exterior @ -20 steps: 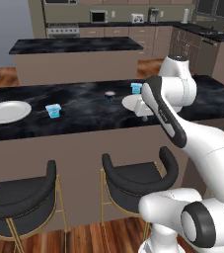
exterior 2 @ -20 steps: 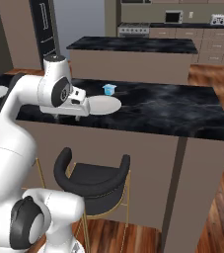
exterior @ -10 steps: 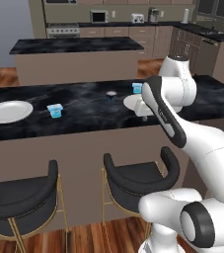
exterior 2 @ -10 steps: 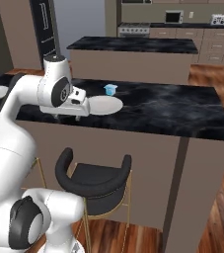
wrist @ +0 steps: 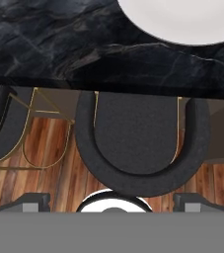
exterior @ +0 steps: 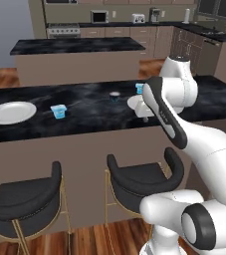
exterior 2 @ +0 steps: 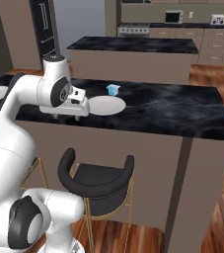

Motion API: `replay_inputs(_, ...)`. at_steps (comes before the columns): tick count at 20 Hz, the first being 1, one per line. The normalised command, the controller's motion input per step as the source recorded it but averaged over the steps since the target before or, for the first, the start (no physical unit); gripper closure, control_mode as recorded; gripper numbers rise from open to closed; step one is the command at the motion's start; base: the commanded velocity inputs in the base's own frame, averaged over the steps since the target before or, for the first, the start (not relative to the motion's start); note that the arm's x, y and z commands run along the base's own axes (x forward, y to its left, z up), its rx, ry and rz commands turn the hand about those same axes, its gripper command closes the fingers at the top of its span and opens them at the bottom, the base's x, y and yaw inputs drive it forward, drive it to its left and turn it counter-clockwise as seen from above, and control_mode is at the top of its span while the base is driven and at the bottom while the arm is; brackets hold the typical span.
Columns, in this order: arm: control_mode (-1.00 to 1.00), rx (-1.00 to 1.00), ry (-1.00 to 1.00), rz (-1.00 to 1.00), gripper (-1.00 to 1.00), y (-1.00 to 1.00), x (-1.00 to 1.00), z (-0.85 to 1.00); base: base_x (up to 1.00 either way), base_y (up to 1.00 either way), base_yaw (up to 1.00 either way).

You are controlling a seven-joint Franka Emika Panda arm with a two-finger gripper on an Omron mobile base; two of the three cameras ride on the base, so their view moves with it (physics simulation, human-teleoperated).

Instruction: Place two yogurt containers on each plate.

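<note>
A white plate (exterior: 133, 102) lies on the near black counter, partly behind my arm. It also shows as the plate (exterior 2: 106, 105) and the plate (wrist: 182, 20). A second plate (exterior: 12, 112) lies far left. One light blue yogurt container (exterior: 58, 110) stands right of that left plate. A dark one (exterior: 115, 95) stands left of the right plate and another light blue one (exterior: 140, 88) just behind that plate; the blue one is also the yogurt container (exterior 2: 113, 89). My gripper (exterior: 145, 115) (exterior 2: 66, 115) (wrist: 112, 202) hangs open and empty over the counter's front edge, beside the right plate.
Two black bar stools (exterior: 139, 179) (exterior: 22, 199) with gold legs stand under the counter's front edge; one stool (wrist: 140, 138) is straight below my hand. A second island (exterior: 74, 55) stands behind the counter. Wooden floor lies around.
</note>
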Motion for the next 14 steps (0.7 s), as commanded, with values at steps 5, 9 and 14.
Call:
replay_inputs(5,1.00,0.00,0.00,0.00,-1.00,0.00,0.00,0.00,0.04,-0.30,-0.02)
replay_inputs(9,1.00,0.00,0.00,0.00,-1.00,0.00,0.00,0.00,0.07,-0.47,0.00)
replay_inputs(14,1.00,0.00,0.00,0.00,-1.00,0.00,0.00,0.00,0.33,-0.32,0.00)
